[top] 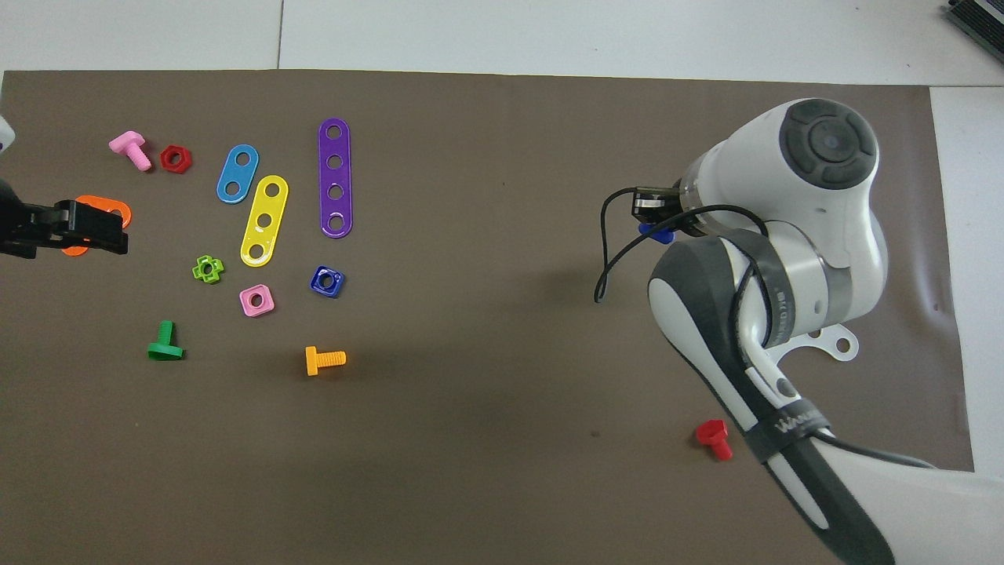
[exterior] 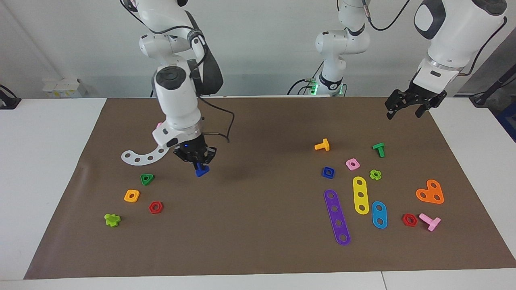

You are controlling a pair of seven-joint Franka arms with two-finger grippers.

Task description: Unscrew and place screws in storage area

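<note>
Currently my right gripper [exterior: 198,164] is clamped on the small dark-blue plastic triangular-headed bolt [exterior: 202,171], raised over the brown mat [exterior: 258,225] beside the white curved perforated strip [exterior: 141,156]. My left gripper [exterior: 411,102] waits, fingers spread and holding nothing, over the mat's corner. Facing view shows the green triangular nut [exterior: 147,179]; overhead, my arm covers it and shows only the bolt's edge [top: 657,233].

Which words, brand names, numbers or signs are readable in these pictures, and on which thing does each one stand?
Printed word on the dark strap around the right arm, overhead view: too small and slanted to read with certainty.
The toy pieces on the brown mat, such as the purple strip and the blue bolt, carry no text.
Nothing else readable in either view.
</note>
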